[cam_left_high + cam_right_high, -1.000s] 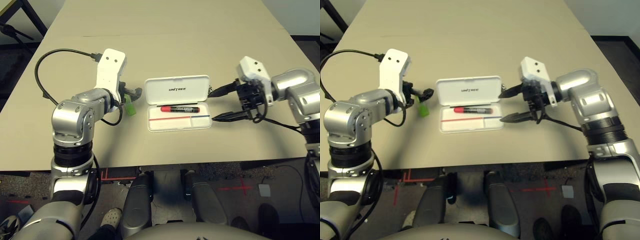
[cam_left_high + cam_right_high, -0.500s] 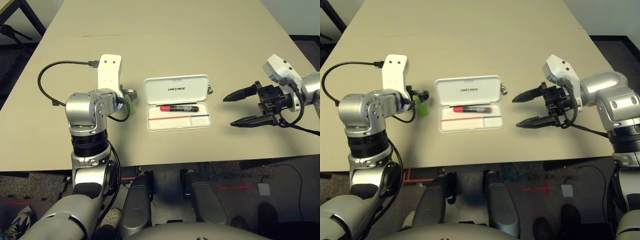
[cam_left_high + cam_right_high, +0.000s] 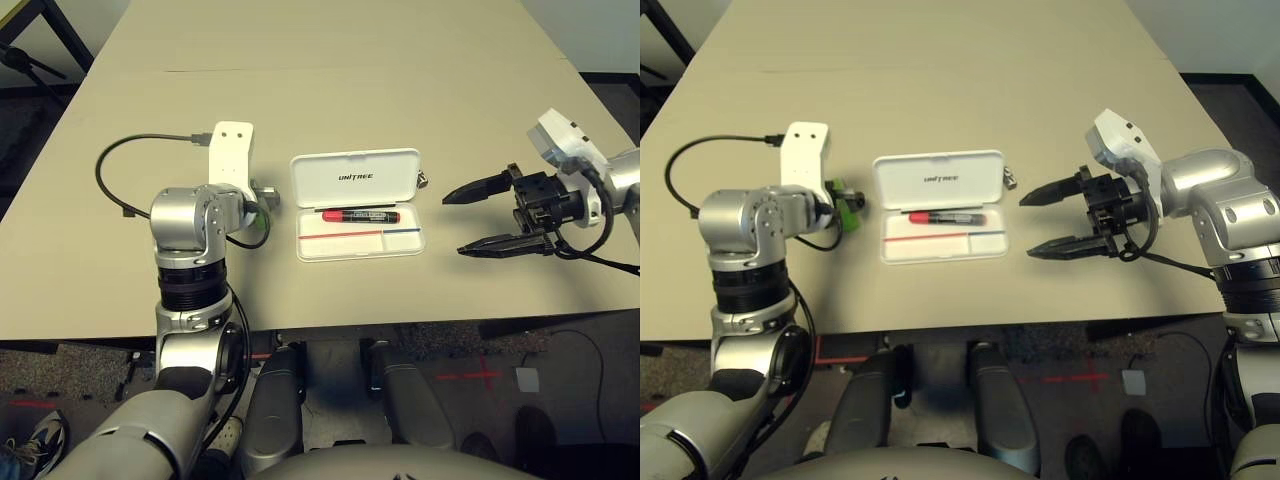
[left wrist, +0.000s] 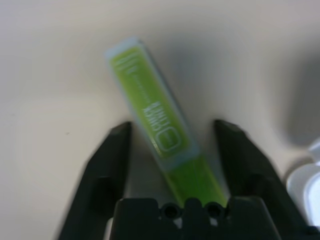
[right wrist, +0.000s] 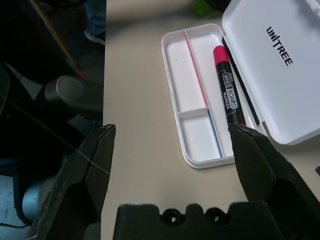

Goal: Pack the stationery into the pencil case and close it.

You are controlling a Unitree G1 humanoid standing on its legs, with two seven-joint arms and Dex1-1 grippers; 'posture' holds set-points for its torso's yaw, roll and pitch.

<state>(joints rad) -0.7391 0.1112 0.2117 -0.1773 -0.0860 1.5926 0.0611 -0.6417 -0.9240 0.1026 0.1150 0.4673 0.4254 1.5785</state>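
The white pencil case lies open mid-table, its lid (image 3: 355, 178) flat behind the tray (image 3: 345, 245). A red marker (image 3: 360, 215) rests in the tray's back compartment. The green bar (image 4: 160, 132) lies on the table just left of the case, between the two fingers of my left gripper (image 4: 173, 127), with a gap on each side. A tiny silver-and-black piece (image 3: 421, 180) sits by the lid's right end. My right gripper (image 3: 453, 224) hovers open to the right of the case, pointing at it, with nothing between its fingers.
A black cable (image 3: 110, 170) loops over the table to the left of my left wrist. The table's front edge (image 3: 400, 322) runs close below the case. Bare tabletop (image 3: 330, 90) stretches behind the case.
My right gripper drew back to the right, away from the case, then held still. The left arm came down over the green bar and its fingers have come closer together around it.
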